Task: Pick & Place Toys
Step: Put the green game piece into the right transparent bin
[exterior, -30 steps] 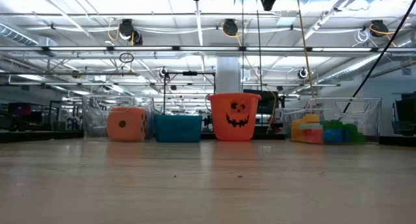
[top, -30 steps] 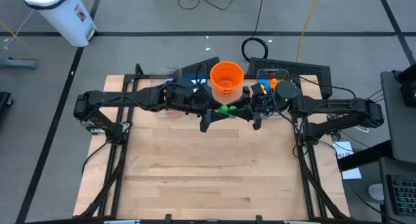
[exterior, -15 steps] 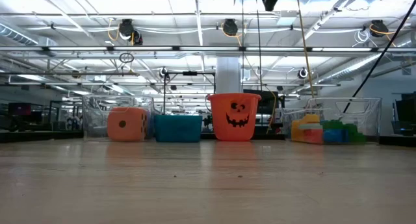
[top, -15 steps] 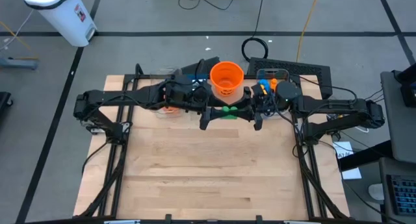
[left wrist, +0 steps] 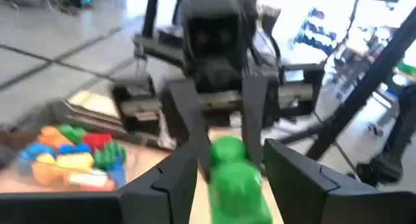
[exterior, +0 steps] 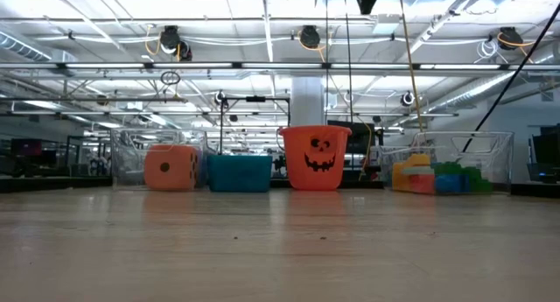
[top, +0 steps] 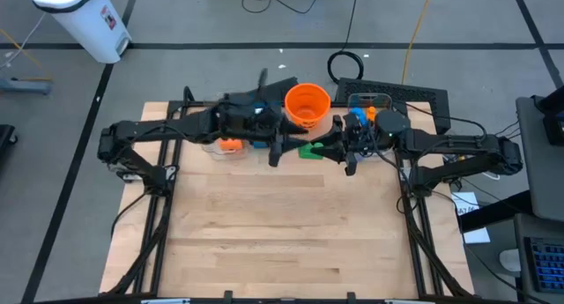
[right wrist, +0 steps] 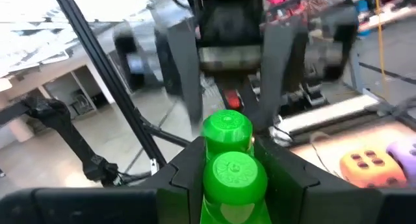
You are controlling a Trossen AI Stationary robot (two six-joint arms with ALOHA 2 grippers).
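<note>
**Green brick in the right claw, above the far middle of the table**

Wood table first: its near half is bare. Both dark arms reach in from the sides and meet at the far middle.

The orange bucket stands at the far edge, just behind where the arms meet. In the low view a teal box sits just beside it. A clear bin on the bucket's other side holds loose bricks in yellow, red, blue and green.

The orange die sits in another clear bin on the far side of the teal box. In the right wrist view a purple die shows just beside it.

Your right gripper is closed on the green brick. Its two fingers press the brick's sides, and the studs point up. The brick hangs in the air in front of the bucket, between the two claws.

Your left gripper faces it head on. Its fingers stand apart, wider than the brick. From its own wrist view the brick shows in the gap between them. Whether those fingers touch the brick, you cannot tell.
</note>
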